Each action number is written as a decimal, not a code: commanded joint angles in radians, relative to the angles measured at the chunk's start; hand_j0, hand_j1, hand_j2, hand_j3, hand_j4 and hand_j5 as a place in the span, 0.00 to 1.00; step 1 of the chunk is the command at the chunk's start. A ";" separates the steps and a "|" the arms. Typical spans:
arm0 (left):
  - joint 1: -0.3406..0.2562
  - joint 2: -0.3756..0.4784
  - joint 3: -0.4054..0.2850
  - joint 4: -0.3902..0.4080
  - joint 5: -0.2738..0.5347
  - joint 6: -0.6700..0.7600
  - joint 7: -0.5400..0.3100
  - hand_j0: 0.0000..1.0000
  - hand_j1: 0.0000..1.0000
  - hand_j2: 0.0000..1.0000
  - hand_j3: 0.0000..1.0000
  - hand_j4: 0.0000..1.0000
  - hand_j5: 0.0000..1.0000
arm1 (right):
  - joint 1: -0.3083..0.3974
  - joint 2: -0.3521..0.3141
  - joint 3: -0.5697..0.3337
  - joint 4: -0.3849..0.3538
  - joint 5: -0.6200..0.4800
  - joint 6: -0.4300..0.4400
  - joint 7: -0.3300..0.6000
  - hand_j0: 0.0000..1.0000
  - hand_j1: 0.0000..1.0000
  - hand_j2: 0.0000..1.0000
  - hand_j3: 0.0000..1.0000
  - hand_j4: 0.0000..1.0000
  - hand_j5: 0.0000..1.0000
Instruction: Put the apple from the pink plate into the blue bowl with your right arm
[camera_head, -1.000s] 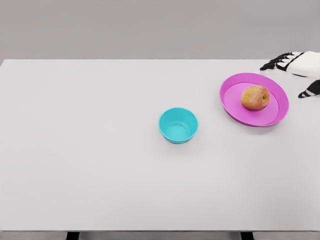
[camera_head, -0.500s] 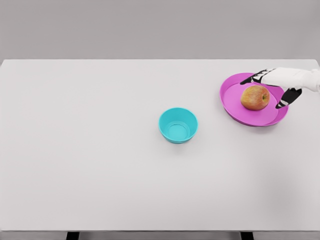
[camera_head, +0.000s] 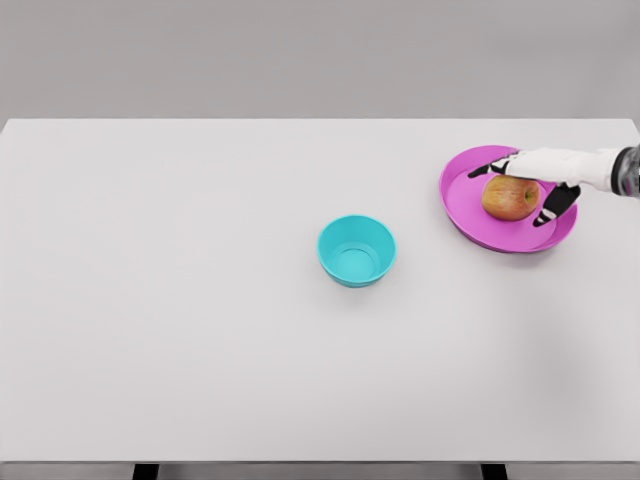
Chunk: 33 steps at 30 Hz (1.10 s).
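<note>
No readable text, labels, brands or numbers are showing anywhere: nothing on the apple (camera_head: 509, 197), pink plate (camera_head: 470, 215), blue bowl (camera_head: 356, 251) or worktop (camera_head: 200, 300).

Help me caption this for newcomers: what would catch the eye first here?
The pink plate at the table's far right, with a reddish apple on it and the white right hand reaching in over the apple, fingers spread around it. Next, the blue bowl standing alone near the table's middle, with nothing in it.
</note>
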 joint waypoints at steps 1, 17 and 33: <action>0.000 0.000 0.001 0.000 0.001 0.000 0.000 1.00 1.00 1.00 1.00 1.00 1.00 | 0.000 0.013 0.007 0.017 -0.006 0.003 0.000 1.00 1.00 1.00 1.00 1.00 1.00; 0.000 0.000 -0.001 0.000 0.001 0.000 0.000 1.00 1.00 1.00 1.00 1.00 1.00 | -0.021 0.034 0.022 0.081 -0.004 0.003 0.000 0.77 0.77 0.77 0.77 0.77 0.77; 0.000 0.000 -0.001 0.000 0.001 0.000 0.000 1.00 1.00 1.00 1.00 1.00 1.00 | -0.037 0.022 0.008 0.064 -0.006 0.003 0.000 0.65 0.65 0.65 0.65 0.65 0.65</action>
